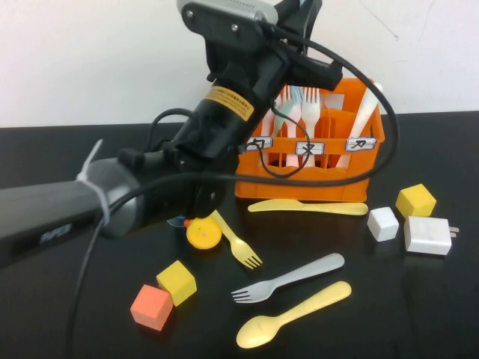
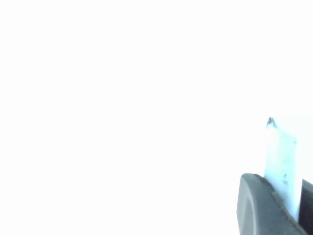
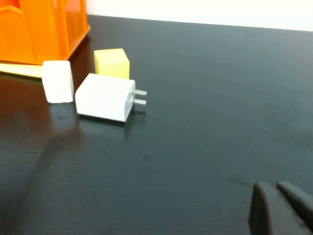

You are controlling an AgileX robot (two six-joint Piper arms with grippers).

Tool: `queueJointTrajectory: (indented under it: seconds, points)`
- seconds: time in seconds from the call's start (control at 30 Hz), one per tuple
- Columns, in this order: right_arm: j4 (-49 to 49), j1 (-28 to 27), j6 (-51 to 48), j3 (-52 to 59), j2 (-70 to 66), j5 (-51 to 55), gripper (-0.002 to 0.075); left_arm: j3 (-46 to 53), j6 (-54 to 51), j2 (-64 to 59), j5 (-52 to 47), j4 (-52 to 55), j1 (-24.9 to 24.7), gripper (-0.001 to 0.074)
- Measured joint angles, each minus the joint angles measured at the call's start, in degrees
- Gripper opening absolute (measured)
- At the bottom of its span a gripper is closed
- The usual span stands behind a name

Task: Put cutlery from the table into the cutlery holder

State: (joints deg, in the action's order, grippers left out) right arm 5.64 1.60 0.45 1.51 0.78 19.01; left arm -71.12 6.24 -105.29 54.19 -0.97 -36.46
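The orange cutlery holder (image 1: 322, 173) stands at the back centre and holds several white and pastel pieces upright. My left gripper (image 1: 305, 13) is raised above its back left part. In the left wrist view the left gripper (image 2: 284, 196) is shut on a light blue cutlery piece (image 2: 281, 156) that sticks out past the fingers. On the table lie a yellow knife (image 1: 308, 206), a yellow fork (image 1: 238, 243), a grey fork (image 1: 288, 278) and a yellow spoon (image 1: 293, 314). My right gripper (image 3: 281, 208) is shut and empty, low over bare table to the right.
A yellow cube (image 1: 177, 282) and an orange-red cube (image 1: 151, 307) sit front left, with a yellow disc (image 1: 203, 233) by the arm. A white cube (image 1: 382, 223), a yellow cube (image 1: 415, 200) and a white charger (image 1: 428, 235) lie right of the holder.
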Motion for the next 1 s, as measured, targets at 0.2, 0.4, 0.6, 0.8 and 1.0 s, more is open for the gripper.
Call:
queueJointTrajectory:
  seconds: [0.2, 0.4, 0.6, 0.8, 1.0]
  points:
    - [0.00, 0.00, 0.00, 0.00, 0.00, 0.00, -0.0004, -3.97, 0.77, -6.35, -4.59, 1.42, 0.62, 0.0087]
    - [0.00, 0.00, 0.00, 0.00, 0.00, 0.00, -0.0004, -5.96, 1.51, -10.44, -9.01, 2.13, 1.05, 0.0234]
    - [0.00, 0.00, 0.00, 0.00, 0.00, 0.00, -0.0004, -5.84, 1.61, -8.84, -10.54, 5.10, 1.91, 0.0278]
    - [0.00, 0.00, 0.00, 0.00, 0.00, 0.00, -0.0004, -0.77, -0.10, 4.34, -16.91, 6.59, 1.91, 0.0085]
    - [0.00, 0.00, 0.00, 0.00, 0.00, 0.00, -0.0004, 8.62, 0.94, 19.22, -31.49, 10.01, 1.80, 0.0008]
